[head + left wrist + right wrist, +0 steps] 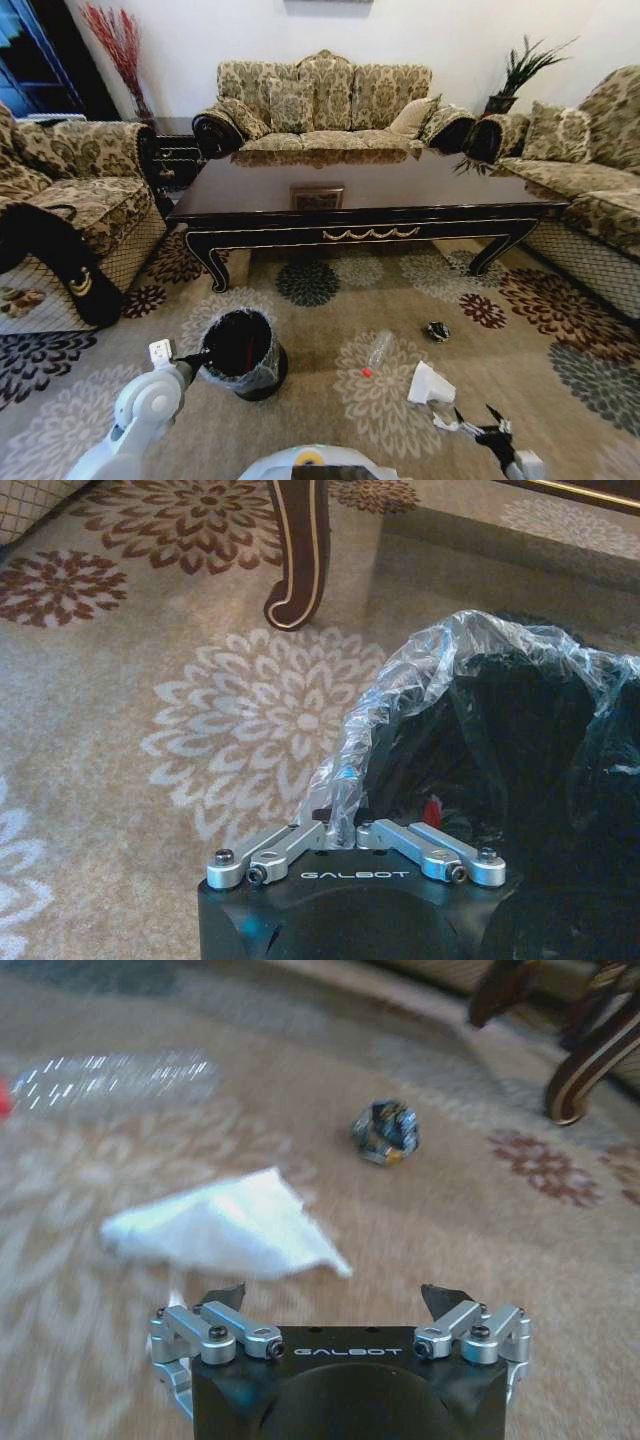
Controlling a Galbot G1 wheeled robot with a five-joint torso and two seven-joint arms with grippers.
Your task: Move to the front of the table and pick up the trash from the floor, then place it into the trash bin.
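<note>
Looking down from the head: the robot stands at the front of the table (360,200), trash not yet picked up. The trash bin (243,352) sits on the carpet (320,330) on the robot's side of the table's left leg. Four pieces of trash lie farther along the carpet from the bin — a clear bottle (377,352) with a red cap closest to it, a white paper piece (430,385) beyond that, a dark wad (436,331) between paper and table, a small white scrap by the right claw. The left claw (193,359) reaches the bin's rim. The right claw (480,425) hovers just beyond the paper, on the side away from the bin.

Left wrist view: left claw (340,825) closed down, fingertips meeting at the crinkled liner bag (440,670) on the bin's rim; cannot tell if film is actually pinched.

Right wrist view: right claw (335,1300) spread wide, empty, the paper (220,1225) just ahead, wad (385,1132) and bottle (110,1075) farther off.

Handling, by judgement: paper is feather-light, limp, lying flat — pinch a raised fold or corner. Bottle likely empty, light, slick, prone to roll; take it across the body. Wad is small, crushable, easy.
</note>
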